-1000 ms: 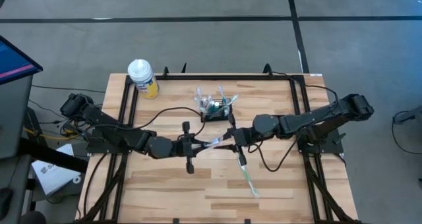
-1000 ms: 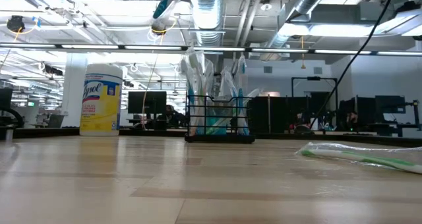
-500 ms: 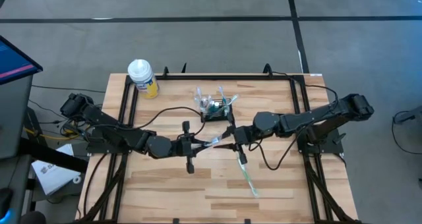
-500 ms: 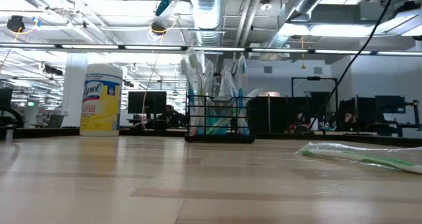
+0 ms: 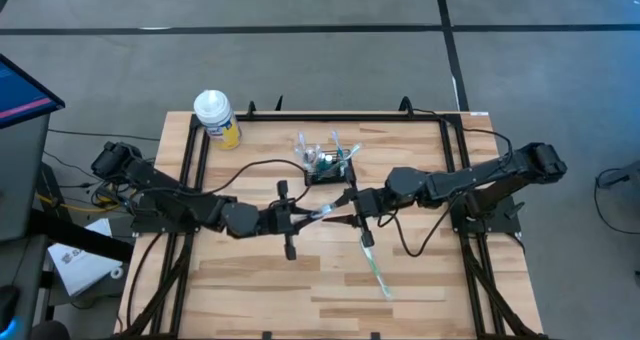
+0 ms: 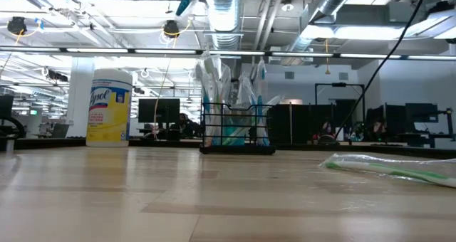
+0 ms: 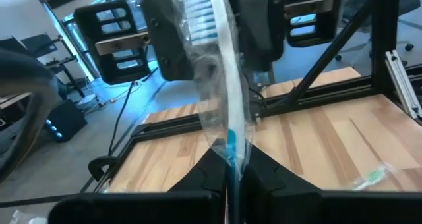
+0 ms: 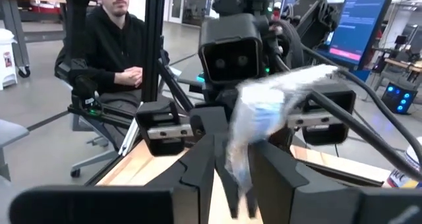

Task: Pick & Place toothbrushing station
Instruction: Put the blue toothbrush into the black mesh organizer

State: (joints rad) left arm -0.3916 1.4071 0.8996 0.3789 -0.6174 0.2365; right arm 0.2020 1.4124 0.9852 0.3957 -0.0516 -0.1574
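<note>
The toothbrushing station [image 5: 325, 165], a small black wire-mesh holder with several wrapped brushes standing in it [image 6: 237, 132], rests on its base at the table's far middle. Above mid-table my two grippers meet tip to tip with a plastic-wrapped toothbrush [image 5: 331, 215] between them. My left gripper [image 5: 315, 218] is shut on its teal handle, and my right gripper [image 5: 350, 217] is part open around its head end. A second wrapped toothbrush [image 5: 373, 265] lies flat on the table, nearer the front and to the right. My left gripper pinches the wrapped toothbrush's teal handle [image 7: 231, 148] between its two fingers, coming about level from the table's left. The brush runs on away from the fingers, lifted clear of the table. My right gripper has the wrapped head end [image 8: 245, 151] between its two fingers [image 8: 201, 165], coming level from the table's right. The crumpled clear wrap fills the gap between them.
A white-capped yellow wipes canister [image 5: 217, 118] stands at the far left corner [image 6: 109, 107]. Black frame rails [image 5: 190, 170] run along the table's left, right and far sides. A seated person [image 8: 115, 46] shows beyond the table in the right wrist view.
Both grippers keep their place over mid-table. The held toothbrush's teal end, seen at the top of the low view, has risen and shifted slightly toward the table's right.
</note>
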